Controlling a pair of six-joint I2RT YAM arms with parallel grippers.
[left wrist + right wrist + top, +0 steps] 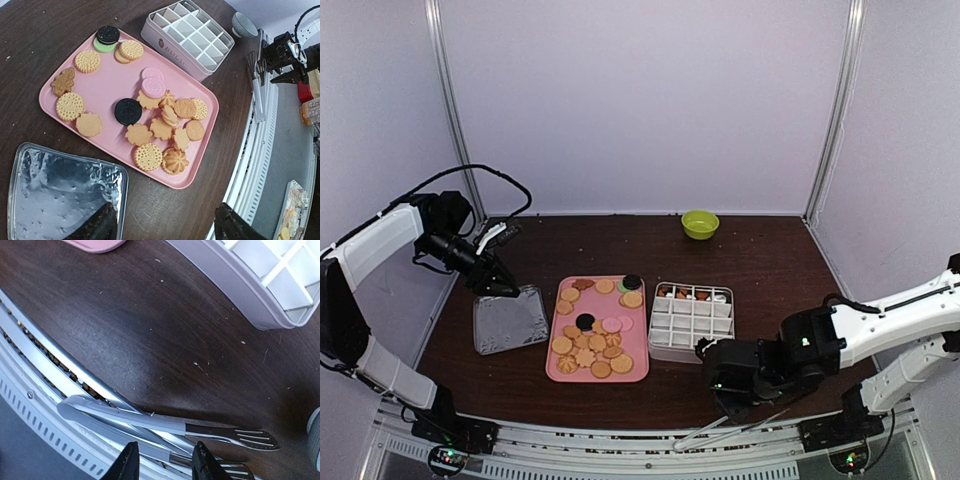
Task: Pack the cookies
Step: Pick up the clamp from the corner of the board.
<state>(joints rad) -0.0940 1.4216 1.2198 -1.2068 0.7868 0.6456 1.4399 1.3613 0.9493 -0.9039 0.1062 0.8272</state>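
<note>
— Cookies (161, 129)?
— Roughly twenty on one pink tray (110, 85): two black, two pink, one green, the rest tan. One divided box (175, 55) beside it.
— Grippers?
— Left gripper (165, 225): partly open, empty, above one foil tray (55, 185). Right gripper (165, 465): parted, empty, over one pair of tongs (150, 420).

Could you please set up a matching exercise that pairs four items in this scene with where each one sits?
Items:
1. green bowl
2. foil tray
3. divided box
4. tongs

Places:
A. just right of the pink tray
B. at the near edge of the table
C. by the table's far edge
D. just left of the pink tray

Pairs: 1-C, 2-D, 3-A, 4-B
</note>
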